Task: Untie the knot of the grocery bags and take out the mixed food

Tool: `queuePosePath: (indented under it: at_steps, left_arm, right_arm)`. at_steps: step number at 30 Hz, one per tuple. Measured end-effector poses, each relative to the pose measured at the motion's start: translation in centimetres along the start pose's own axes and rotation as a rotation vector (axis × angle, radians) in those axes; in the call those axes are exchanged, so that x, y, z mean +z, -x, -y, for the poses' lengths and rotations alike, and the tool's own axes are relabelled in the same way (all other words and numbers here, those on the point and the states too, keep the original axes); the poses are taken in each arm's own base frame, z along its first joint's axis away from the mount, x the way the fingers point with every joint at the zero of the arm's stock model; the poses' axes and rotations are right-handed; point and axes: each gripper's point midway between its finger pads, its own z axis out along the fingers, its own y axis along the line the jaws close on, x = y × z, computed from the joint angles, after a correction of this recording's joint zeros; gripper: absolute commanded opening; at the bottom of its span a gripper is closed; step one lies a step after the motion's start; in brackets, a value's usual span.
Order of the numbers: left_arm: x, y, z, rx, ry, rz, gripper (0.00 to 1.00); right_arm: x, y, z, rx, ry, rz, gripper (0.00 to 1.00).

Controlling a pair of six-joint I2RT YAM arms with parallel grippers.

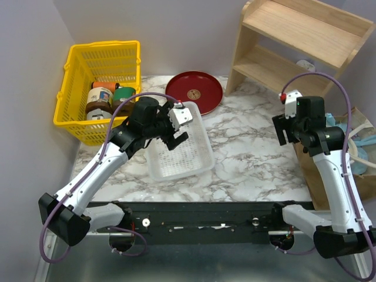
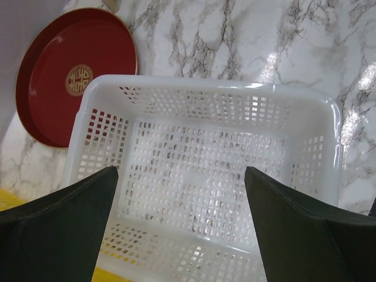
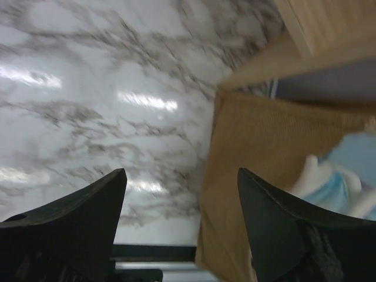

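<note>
Paper bag [image 3: 258,176] holds the light-blue plastic bag [image 3: 358,158].

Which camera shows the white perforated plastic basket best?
Top external: the white perforated plastic basket shows almost whole on the marble table, only its far end hidden under the left gripper. Left wrist shows its empty inside close up, with the near edge cut off. Right wrist does not show it.

Top: high, rear, looking down on whole table [image 1: 252,158]. Wrists close: left over white basket [image 2: 205,86], right beside paper bag [image 3: 252,176].
</note>
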Motion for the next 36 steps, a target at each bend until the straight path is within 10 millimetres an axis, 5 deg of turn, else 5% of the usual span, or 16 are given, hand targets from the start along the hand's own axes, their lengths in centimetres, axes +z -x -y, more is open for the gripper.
queuePosePath:
  at_steps: [4,13,16,17,18,25,31,36]
  left_arm:
    - [1.0,0.1,0.3,-0.053,-0.014,0.026,0.99]
    - [1.8,-0.4,1.4,-0.094,-0.043,0.045,0.99]
    - [2.1,-1.2,2.1,-0.108,-0.058,0.036,0.99]
    - [2.1,-1.4,2.3,-0.112,-0.061,0.033,0.99]
    - [2.2,-1.6,2.4,-0.119,-0.062,0.029,0.99]
    - [1.8,-1.2,2.4,-0.113,-0.056,0.042,0.99]
    - [1.6,-1.5,2.6,-0.101,-0.052,0.049,0.99]
    - [1.7,-1.8,2.5,-0.102,-0.047,0.043,0.99]
  right_arm:
    - [-0.8,-5.5,3.1,0.081,-0.114,-0.204,0.81]
    - [-2.6,-9.2,7.1,0.155,-0.279,-0.345,0.76]
    - [-2.3,-10.4,7.9,0.165,-0.29,-0.399,0.33]
    - [-1.8,-10.7,7.9,0.158,-0.277,-0.418,0.01]
    - [-1.3,-11.2,7.8,0.147,-0.26,-0.439,0.01]
    - [1.3,-10.8,4.4,0.052,-0.021,-0.462,0.01]
    - [0.5,-10.7,-4.9,-0.172,0.303,-0.446,0.01]
    - [-1.0,-10.1,-9.7,-0.182,0.511,-0.404,0.01]
